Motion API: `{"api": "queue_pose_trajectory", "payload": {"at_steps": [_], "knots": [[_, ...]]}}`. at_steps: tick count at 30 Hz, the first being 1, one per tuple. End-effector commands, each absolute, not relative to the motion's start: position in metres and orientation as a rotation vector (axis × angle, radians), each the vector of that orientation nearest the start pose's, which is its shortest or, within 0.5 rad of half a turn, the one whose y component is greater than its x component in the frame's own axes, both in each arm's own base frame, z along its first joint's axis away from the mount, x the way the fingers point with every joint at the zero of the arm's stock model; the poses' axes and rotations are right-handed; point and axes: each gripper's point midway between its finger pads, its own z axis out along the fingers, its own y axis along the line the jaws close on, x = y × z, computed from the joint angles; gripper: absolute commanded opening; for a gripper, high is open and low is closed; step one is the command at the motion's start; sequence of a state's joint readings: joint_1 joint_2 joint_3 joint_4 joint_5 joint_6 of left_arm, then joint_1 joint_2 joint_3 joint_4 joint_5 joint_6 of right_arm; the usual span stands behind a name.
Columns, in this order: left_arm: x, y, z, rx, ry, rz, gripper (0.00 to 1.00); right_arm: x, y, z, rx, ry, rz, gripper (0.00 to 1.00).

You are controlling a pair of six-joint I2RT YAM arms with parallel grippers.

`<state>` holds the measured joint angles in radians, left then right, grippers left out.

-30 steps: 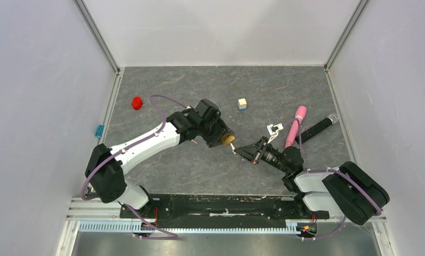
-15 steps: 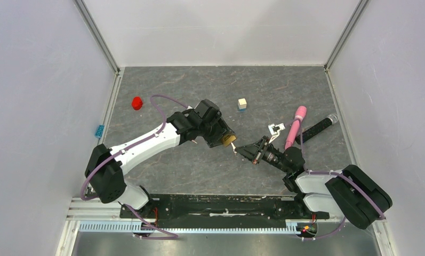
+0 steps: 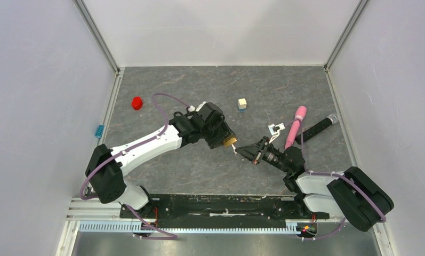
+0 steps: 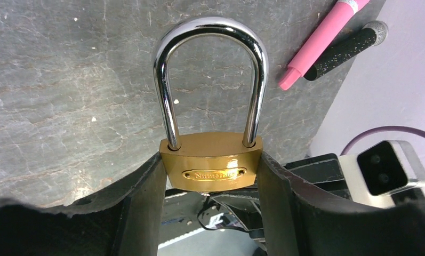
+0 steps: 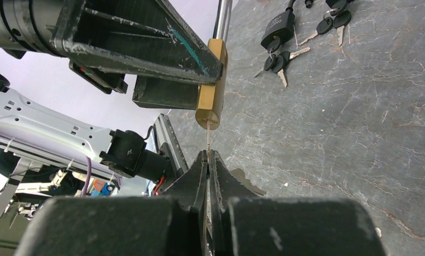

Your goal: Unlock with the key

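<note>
Holding the padlock [image 4: 211, 168] above the table [image 3: 199, 165], your left gripper [image 4: 211, 178] is pinching the brass body between both fingers [image 4: 141, 208], with the hoop [image 4: 210, 24] closed and pointing away. Moving right: your right gripper [image 5: 208, 160] is squeezing the key [image 5: 208, 137] with its fingers pressed together. The thin blade is meeting the keyhole [image 5: 207, 124] in the lock's underside; depth cannot be told. Judging the step: you are inserting. Next you are needing a straight push along the blade, then a turn, with the left grip bracing.
</note>
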<state>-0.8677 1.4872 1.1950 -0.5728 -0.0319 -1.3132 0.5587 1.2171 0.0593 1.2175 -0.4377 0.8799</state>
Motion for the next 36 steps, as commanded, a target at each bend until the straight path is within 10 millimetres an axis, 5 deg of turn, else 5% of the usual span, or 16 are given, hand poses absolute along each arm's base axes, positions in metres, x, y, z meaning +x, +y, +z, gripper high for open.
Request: {"api": "queue_pose_trajectory", "payload": {"at_steps": [1,24,36], "knots": [[0.240,-0.342,0.204,-0.458,2.455,-0.910,0.08,0.209,0.246,0.162,-0.104,1.660,1.431,0.00],[0.212,-0.390,0.207,-0.504,2.453,-1.075,0.08,0.233,0.233,0.191,-0.046,1.478,1.324,0.00],[0.207,-0.386,0.278,-0.373,2.077,-1.478,0.07,0.205,0.238,0.234,0.020,1.380,1.700,0.00]]}}
